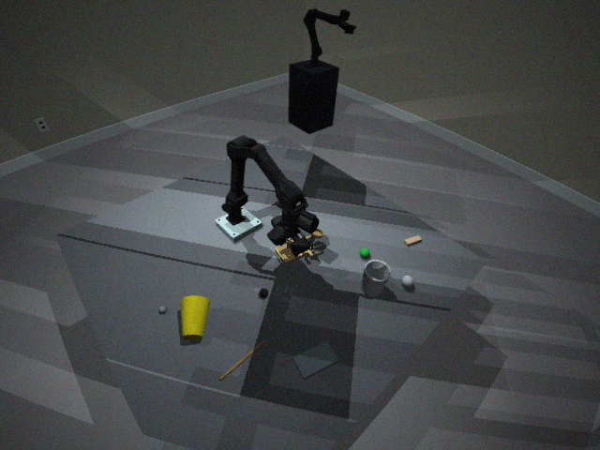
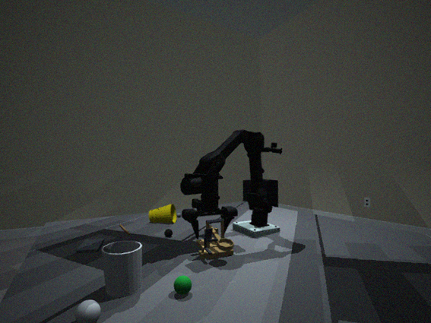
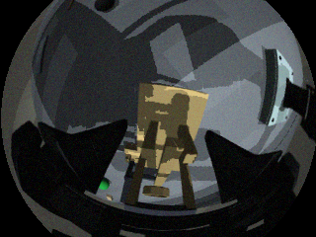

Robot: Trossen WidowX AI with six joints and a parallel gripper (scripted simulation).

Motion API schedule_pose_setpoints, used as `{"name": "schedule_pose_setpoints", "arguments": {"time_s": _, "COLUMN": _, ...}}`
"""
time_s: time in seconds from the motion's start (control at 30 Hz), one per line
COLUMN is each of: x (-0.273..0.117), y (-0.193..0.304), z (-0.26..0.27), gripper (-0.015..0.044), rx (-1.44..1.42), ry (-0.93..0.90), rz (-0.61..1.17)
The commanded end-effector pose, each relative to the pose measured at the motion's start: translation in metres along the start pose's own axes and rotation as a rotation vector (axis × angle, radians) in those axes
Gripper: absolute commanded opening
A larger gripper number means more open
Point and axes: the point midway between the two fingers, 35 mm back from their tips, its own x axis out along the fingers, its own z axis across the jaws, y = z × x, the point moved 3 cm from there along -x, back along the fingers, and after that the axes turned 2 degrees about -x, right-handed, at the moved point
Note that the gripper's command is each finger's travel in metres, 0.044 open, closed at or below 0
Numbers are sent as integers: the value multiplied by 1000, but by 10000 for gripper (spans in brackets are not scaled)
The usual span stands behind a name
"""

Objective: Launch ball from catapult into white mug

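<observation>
end effector [image 1: 305, 244] [image 2: 210, 236] [image 3: 168, 129] open over wooden catapult [image 1: 287, 252] [image 2: 217, 250] [image 3: 170, 106], white mug [image 1: 376, 278] [image 2: 121, 268] upright at catapult's four o'clock from top, green ball [image 1: 364, 252] [image 2: 182, 285] [image 3: 104, 184] near mug

The ball [image 1: 364, 252] [image 2: 182, 285] [image 3: 104, 184] lies (loose) beside the mug [image 1: 376, 278] [image 2: 121, 268].

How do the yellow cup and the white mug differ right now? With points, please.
The yellow cup [image 1: 194, 317] [image 2: 161, 214] lies on its side, while the white mug [image 1: 376, 284] [image 2: 121, 271] stands upright. The cup is bright yellow and tapers; the mug is pale and nearly straight-walled. Each has an open mouth.
</observation>
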Motion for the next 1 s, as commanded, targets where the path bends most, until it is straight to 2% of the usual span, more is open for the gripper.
{"name": "schedule_pose_setpoints", "arguments": {"time_s": 0.0, "x": 6, "y": 0, "z": -1, "gripper": 440, "rx": 6, "ry": 12, "rz": -2}}
{"name": "schedule_pose_setpoints", "arguments": {"time_s": 0.07, "x": 6, "y": 0, "z": -1, "gripper": 440, "rx": 6, "ry": 12, "rz": -2}}
{"name": "schedule_pose_setpoints", "arguments": {"time_s": 0.43, "x": 2, "y": 0, "z": 0, "gripper": 151, "rx": 0, "ry": 2, "rz": -1}}
{"name": "schedule_pose_setpoints", "arguments": {"time_s": 0.63, "x": 2, "y": 0, "z": 0, "gripper": 111, "rx": 0, "ry": 2, "rz": -1}}
{"name": "schedule_pose_setpoints", "arguments": {"time_s": 0.7, "x": -9, "y": 0, "z": 1, "gripper": 59, "rx": 0, "ry": 3, "rz": -1}}
{"name": "schedule_pose_setpoints", "arguments": {"time_s": 0.77, "x": -37, "y": 0, "z": 1, "gripper": 6, "rx": 0, "ry": 4, "rz": -2}}
{"name": "schedule_pose_setpoints", "arguments": {"time_s": 0.97, "x": -48, "y": 0, "z": 0, "gripper": 0, "rx": -23, "ry": 5, "rz": -2}}
